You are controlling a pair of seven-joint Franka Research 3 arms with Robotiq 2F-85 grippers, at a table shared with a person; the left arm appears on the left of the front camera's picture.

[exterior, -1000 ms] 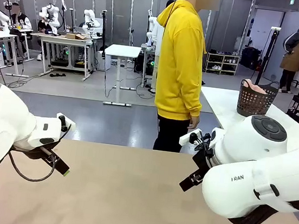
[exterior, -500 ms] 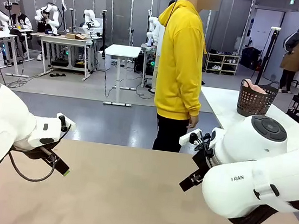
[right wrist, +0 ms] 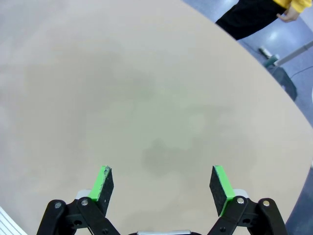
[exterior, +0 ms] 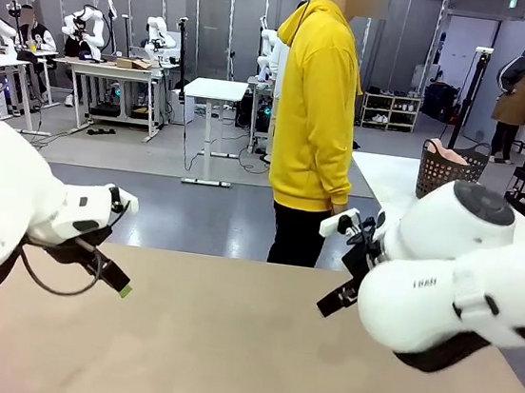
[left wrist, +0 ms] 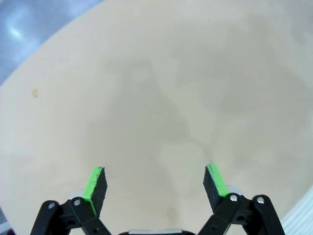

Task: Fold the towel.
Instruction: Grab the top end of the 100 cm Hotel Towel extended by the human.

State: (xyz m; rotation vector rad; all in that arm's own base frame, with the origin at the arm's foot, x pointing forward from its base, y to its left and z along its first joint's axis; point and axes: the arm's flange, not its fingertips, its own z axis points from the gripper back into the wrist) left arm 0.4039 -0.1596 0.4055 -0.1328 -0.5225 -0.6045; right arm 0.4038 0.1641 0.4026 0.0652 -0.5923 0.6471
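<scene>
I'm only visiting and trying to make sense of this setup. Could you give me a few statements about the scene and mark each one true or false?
1. The left gripper and the right gripper are both open, with nothing between their fingers. True.
2. The towel lies spread out on the beige table. False: it sits bunched in the black basket on the white table farther off.
3. A person in a yellow hoodie stands at the far side of the beige table. True.
4. The right gripper holds the black basket. False: the basket stands well apart from it, on the white table.
</scene>
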